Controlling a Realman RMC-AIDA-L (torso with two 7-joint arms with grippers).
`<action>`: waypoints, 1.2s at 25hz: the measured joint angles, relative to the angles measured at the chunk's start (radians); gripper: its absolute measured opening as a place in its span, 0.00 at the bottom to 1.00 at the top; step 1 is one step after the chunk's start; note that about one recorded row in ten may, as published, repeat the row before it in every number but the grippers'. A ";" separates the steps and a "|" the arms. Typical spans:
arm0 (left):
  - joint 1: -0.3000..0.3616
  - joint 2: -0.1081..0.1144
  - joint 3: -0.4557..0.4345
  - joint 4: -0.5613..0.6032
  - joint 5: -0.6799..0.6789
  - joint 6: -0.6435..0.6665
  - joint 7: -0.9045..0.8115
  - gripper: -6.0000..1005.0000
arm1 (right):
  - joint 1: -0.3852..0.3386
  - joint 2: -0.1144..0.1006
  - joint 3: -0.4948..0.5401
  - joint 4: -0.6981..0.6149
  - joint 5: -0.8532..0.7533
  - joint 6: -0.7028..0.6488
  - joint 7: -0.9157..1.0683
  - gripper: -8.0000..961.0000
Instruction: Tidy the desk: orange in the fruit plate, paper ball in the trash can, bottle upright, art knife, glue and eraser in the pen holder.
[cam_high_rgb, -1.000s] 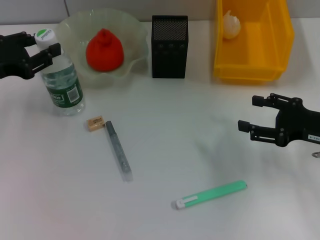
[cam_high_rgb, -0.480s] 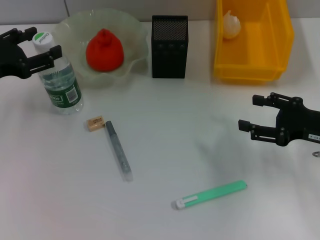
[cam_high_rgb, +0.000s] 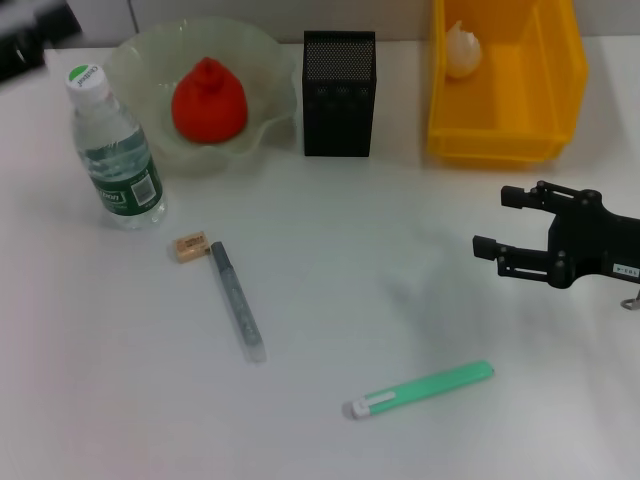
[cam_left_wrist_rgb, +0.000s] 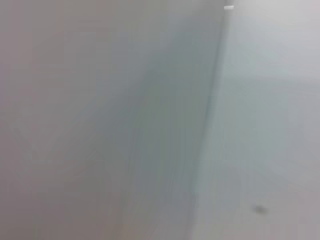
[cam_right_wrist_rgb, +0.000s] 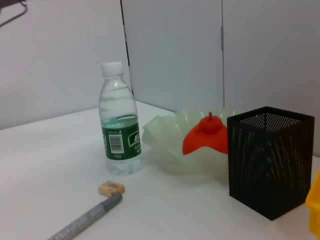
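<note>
Head view looks steeply down over the whole tabletop (cam_high_rgb: 330, 260). Right wrist view sits low, looking level across it, sharing the bottle (cam_right_wrist_rgb: 119, 120), plate (cam_right_wrist_rgb: 167, 145), holder (cam_right_wrist_rgb: 270, 160). Left wrist view faces only blank grey surface

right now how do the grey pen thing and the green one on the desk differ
The grey pen-like stick is slim, speckled silver-grey with a darker end, and lies steeply along the desk, its dark end beside the eraser. The green stick is flatter and broader, mint green with a white end, lies at a shallow slant, and has nothing next to it. Both lie flat outside the pen holder.
</note>
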 joint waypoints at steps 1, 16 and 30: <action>-0.001 0.001 0.012 0.000 0.006 0.025 -0.005 0.80 | 0.005 0.002 0.000 0.000 0.000 -0.003 0.003 0.82; 0.007 -0.088 0.184 -0.162 0.420 -0.078 0.359 0.80 | 0.032 0.001 -0.002 -0.005 0.007 -0.014 0.034 0.82; 0.031 -0.119 0.181 -0.193 0.489 -0.174 0.459 0.80 | 0.079 -0.002 -0.078 -0.395 -0.055 -0.264 0.565 0.82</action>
